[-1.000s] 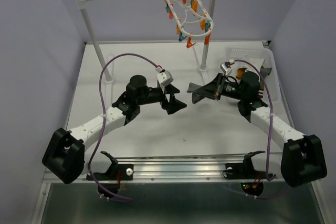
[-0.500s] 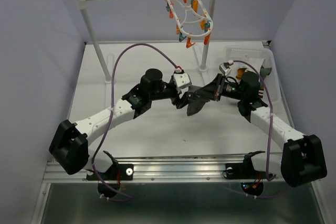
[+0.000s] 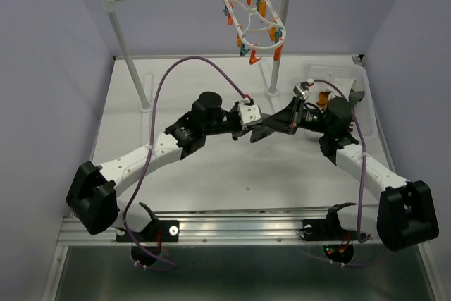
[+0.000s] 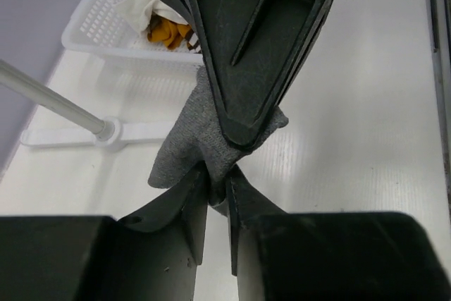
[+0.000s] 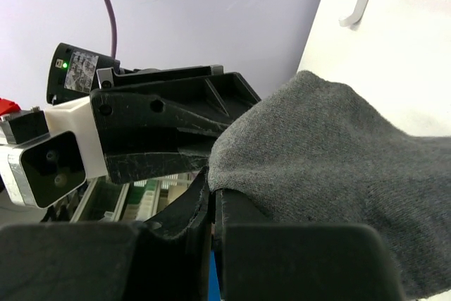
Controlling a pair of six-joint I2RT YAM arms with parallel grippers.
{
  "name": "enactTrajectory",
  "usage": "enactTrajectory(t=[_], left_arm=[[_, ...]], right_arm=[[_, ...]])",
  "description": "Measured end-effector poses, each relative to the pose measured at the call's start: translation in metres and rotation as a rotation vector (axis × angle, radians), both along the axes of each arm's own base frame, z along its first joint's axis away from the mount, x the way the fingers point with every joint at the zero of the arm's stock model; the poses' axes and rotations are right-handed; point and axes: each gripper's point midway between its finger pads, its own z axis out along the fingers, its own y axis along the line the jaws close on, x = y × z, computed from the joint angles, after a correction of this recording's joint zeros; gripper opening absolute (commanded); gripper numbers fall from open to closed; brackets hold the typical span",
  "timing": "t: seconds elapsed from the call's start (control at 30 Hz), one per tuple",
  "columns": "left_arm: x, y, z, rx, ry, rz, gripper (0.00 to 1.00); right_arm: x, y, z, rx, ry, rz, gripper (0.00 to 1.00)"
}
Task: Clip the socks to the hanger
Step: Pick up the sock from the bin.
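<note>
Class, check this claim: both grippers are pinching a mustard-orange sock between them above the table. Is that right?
No: the sock is grey, not mustard-orange, as the left wrist view shows. The left gripper and right gripper do pinch it.

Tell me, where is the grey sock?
Seen from above, the grey sock is mid-table, off the surface, pinched between the left tool and the right tool.
</note>
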Motion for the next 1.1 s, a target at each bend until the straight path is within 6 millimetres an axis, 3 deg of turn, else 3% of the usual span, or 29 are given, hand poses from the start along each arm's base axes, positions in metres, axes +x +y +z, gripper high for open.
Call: enactTrajectory(t=[0.07,0.17,0.27,0.47,0.63,0.8,0.9,0.93,1.0,1.1], left_arm=[[-0.002,-0.002,0.002,0.006,-0.027,-0.016,0.0],[-0.003,-0.005,0.007,0.005,-0.051,-0.031,0.0],[-0.004,-0.005,0.009,0.004,-0.058,-0.036,0.0],[-0.008,0.002,0.014,-0.027,-0.047,-0.008,0.0],[-0.011,0.009,0.026,-0.106,0.052,0.064,0.0],[-0.008,0.013,0.019,-0.134,0.216,0.17,0.0],[-0.008,0.018,0.011,-0.122,0.339,0.246,0.0],[-0.008,0.021,0.012,-0.115,0.388,0.28,0.0],[-0.007,0.022,0.018,-0.122,0.428,0.305,0.0],[-0.011,0.022,0.032,-0.143,0.485,0.318,0.0]], right_arm=[[-0.001,0.0,0.001,0.004,0.001,0.004,0.05],[-0.001,0.0,0.001,0.004,-0.001,0.006,0.07],[-0.001,0.0,-0.004,-0.015,-0.009,0.004,0.17],[0.002,0.001,-0.018,-0.063,-0.035,0.016,0.58],[0.005,0.002,-0.033,-0.124,-0.098,0.059,0.78],[0.007,-0.009,-0.041,-0.297,-0.303,0.003,0.99],[0.004,-0.026,-0.025,-0.418,-0.541,-0.097,1.0],[-0.002,-0.034,-0.01,-0.453,-0.671,-0.14,1.0],[-0.011,-0.042,0.013,-0.472,-0.847,-0.184,1.0],[-0.022,-0.049,0.031,-0.508,-1.077,-0.21,1.0]])
